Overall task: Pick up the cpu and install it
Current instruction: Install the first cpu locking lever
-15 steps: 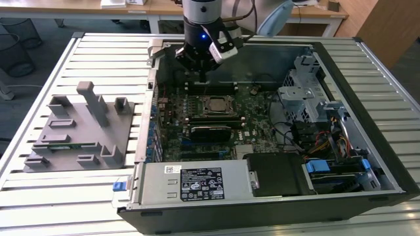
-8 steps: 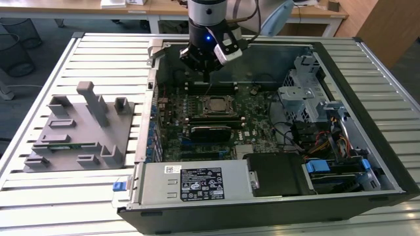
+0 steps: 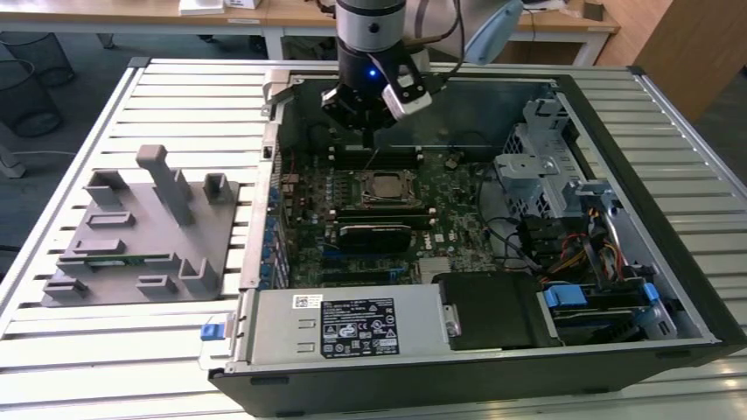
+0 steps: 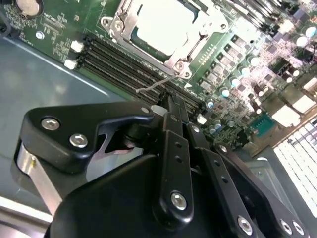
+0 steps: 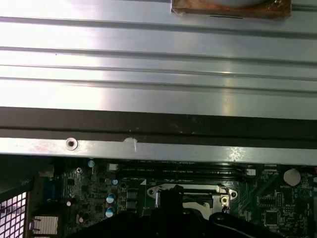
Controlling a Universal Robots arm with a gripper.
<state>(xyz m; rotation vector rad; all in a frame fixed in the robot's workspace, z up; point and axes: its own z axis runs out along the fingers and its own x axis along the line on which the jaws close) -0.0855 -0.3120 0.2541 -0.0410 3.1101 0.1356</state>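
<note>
The cpu [image 3: 386, 186] lies flat in the dark square socket frame [image 3: 387, 203] on the motherboard, inside the open computer case. In the second wrist view its shiny top [image 4: 159, 24] sits within the metal socket frame [image 4: 179, 60]. My gripper [image 3: 367, 137] hangs above the memory slots [image 3: 376, 157] just behind the socket, apart from the chip. In the second wrist view its black fingers [image 4: 171, 116] are pressed together with nothing between them, so it is shut. The first wrist view shows the socket [image 5: 190, 194] beyond the dark gripper body.
A grey fixture [image 3: 135, 232] with upright posts and a thin green memory strip [image 3: 117, 258] stands on the slatted table at the exterior view's left. Drive cages and cables [image 3: 561, 219] fill the case's right side; a power supply [image 3: 350, 324] lies at its front.
</note>
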